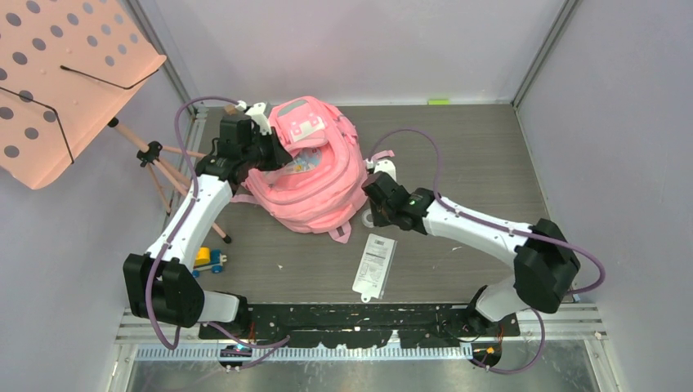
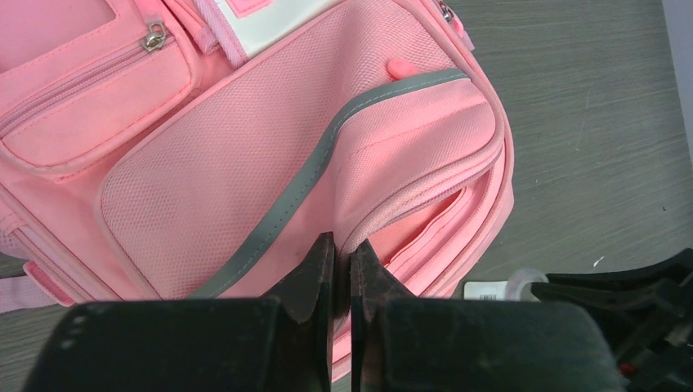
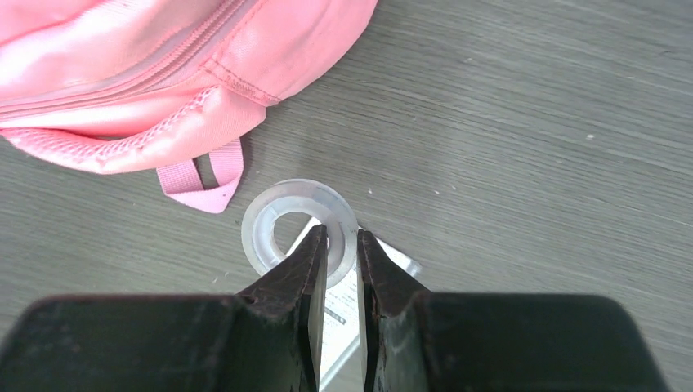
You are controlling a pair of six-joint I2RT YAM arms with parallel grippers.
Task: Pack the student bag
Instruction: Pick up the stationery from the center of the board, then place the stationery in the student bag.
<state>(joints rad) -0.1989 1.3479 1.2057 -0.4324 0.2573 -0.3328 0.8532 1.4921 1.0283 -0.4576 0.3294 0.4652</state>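
The student bag [image 1: 315,175] lies on the table [image 1: 490,163], a tape roll [image 3: 298,193] at its right, a packet [image 1: 375,265] before it.

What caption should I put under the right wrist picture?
Robot fingers at a clear tape ring, next to the pink backpack.

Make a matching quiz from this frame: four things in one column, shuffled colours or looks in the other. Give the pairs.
Things:
1. student bag
2. tape roll
3. toy car
4. flat packet

Descriptions:
A. yellow and blue
B. clear ring
C. pink, biggest thing on the table
D. white with dark print

Pairs: 1-C, 2-B, 3-A, 4-D
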